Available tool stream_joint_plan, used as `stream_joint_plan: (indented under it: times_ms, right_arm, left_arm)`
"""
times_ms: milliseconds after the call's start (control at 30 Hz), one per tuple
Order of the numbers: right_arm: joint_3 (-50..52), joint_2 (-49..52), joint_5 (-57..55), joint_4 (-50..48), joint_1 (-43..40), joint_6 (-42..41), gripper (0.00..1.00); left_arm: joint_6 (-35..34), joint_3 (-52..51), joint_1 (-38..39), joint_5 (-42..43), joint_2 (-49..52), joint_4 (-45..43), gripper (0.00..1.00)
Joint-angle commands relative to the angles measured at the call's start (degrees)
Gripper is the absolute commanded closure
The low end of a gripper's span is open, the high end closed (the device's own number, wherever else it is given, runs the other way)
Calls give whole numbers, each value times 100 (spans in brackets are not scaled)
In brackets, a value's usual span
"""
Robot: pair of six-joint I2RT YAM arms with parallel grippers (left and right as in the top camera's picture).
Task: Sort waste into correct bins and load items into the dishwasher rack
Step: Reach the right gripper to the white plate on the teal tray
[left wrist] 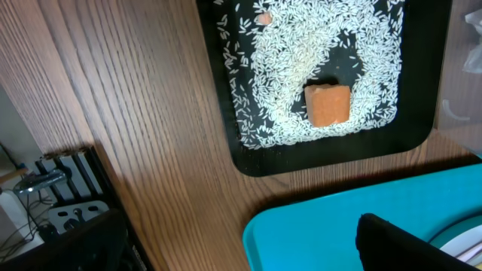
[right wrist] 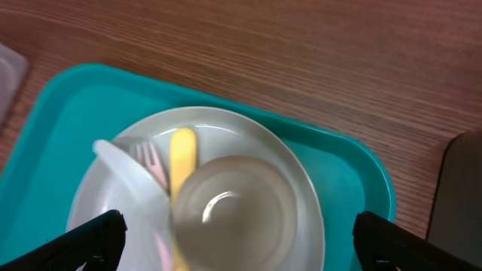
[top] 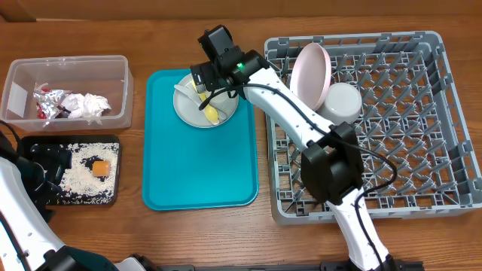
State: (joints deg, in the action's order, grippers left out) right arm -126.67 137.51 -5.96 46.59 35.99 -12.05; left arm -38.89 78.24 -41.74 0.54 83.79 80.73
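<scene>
- We see the right gripper [right wrist: 239, 229] spread wide over the grey-green plate [right wrist: 301, 169], with bare teal tray [right wrist: 68, 120] all around.
- The small clear cup [right wrist: 230, 207] sits between its fingers.
- The left gripper [top: 41, 167], also spread, holds nothing.

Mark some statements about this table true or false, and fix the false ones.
1. The cube lies among the rice in the black tray. True.
2. The pink plate lies flat on the teal tray. False: it stands on edge in the rack.
3. The right fingers are spread open above the grey-green plate. True.
4. The spoon is in the rack. False: it lies on the grey-green plate, beside the fork.
5. The napkin is in the tub. True.
</scene>
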Motion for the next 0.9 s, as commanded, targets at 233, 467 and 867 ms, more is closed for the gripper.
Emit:
stream_joint_plan:
  times_ms: [233,467,867]
  right_arm:
    - [-7,280,184,-256,-39,-22,0]
    - [-7,343,275,-238,-37,-22,0]
    - [-2,374,310,-129,-37,-22,8]
  left_arm:
    - [-52,-31,-24,-98,-66,-2,0]
    - [-52,-31,-24,-96,-66,-2,0]
    - [-52,-31,-24,-96,-66,0,0]
